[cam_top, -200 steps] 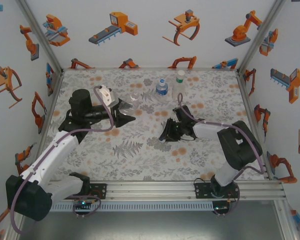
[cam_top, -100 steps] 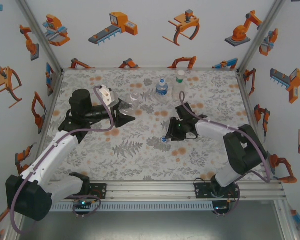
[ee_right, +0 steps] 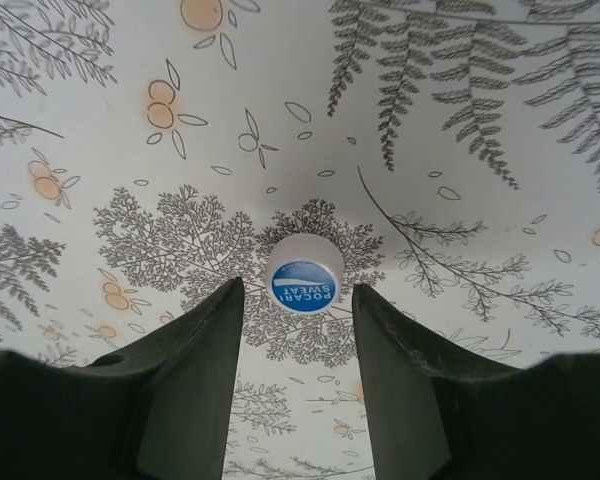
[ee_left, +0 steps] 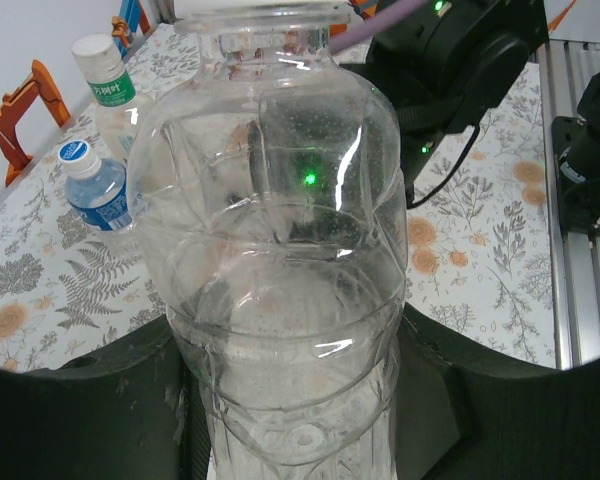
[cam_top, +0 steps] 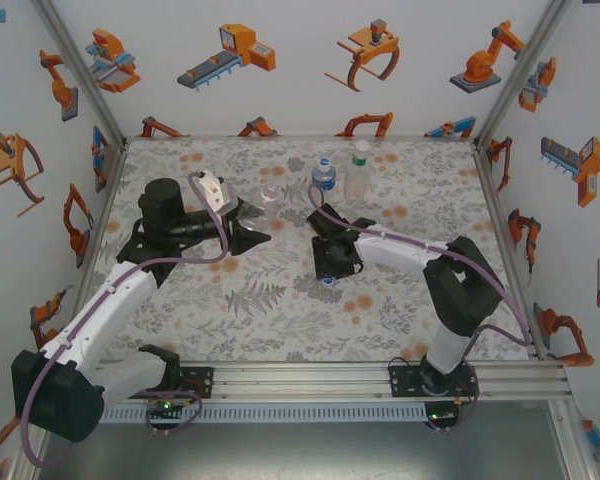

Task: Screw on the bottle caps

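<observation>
My left gripper [cam_top: 258,222] is shut on the clear unlabelled bottle [cam_top: 270,196], which stands upright and capless between the dark fingers [ee_left: 90,400]; the same bottle [ee_left: 280,250] looms large in the left wrist view. A white cap with a blue printed top [ee_right: 304,276] lies flat on the mat. My right gripper [ee_right: 298,292] is open above it, with the cap just beyond the fingertips and a gap on both sides. In the top view this cap [cam_top: 326,281] lies at the tip of the right gripper [cam_top: 326,268]. The blue-label bottle [cam_top: 323,177] and the green-white-label bottle [cam_top: 359,170] stand capped at the back.
The floral mat [cam_top: 240,310] covers the table inside white walls printed with orange robots. The right arm's body [ee_left: 450,70] rises behind the held bottle in the left wrist view. A metal rail [cam_top: 380,378] runs along the near edge.
The right gripper drew off to the right, uncovering the blue-topped cap, then swung back left and now points at it from behind. The left arm and its bottle have not moved.
</observation>
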Controlling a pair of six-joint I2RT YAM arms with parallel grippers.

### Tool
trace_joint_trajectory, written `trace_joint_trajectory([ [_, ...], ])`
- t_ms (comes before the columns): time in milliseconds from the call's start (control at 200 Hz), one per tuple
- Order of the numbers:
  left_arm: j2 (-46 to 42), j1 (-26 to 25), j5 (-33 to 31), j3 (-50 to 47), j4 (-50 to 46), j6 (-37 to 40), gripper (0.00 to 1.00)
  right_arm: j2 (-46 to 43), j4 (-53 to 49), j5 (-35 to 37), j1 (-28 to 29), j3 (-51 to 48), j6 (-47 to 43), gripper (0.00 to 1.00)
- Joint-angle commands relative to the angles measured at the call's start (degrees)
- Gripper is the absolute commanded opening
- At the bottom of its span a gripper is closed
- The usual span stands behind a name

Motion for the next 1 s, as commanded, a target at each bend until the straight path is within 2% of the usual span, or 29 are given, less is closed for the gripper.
trace_joint_trajectory([
  [0,-0.58,-0.05,0.36,0.99,-0.73,1.37,0.0,1.41,-2.47,2.42,1.12,2.42,1.42,0.46],
  [375,-0.39,-0.08,0.36,1.22,-1.1,1.3,0.0,2.39,-0.35,4.21,1.93,1.93,1.42,0.42],
  [701,-0.24,-0.07,0.45,1.22,-1.02,1.32,0.0,3.17,0.93,2.85,1.96,1.14,1.52,0.39],
  [991,-0.05,-0.08,0.45,1.17,-1.09,1.23,0.0,3.05,0.45,2.73,1.99,1.23,1.6,0.39],
])
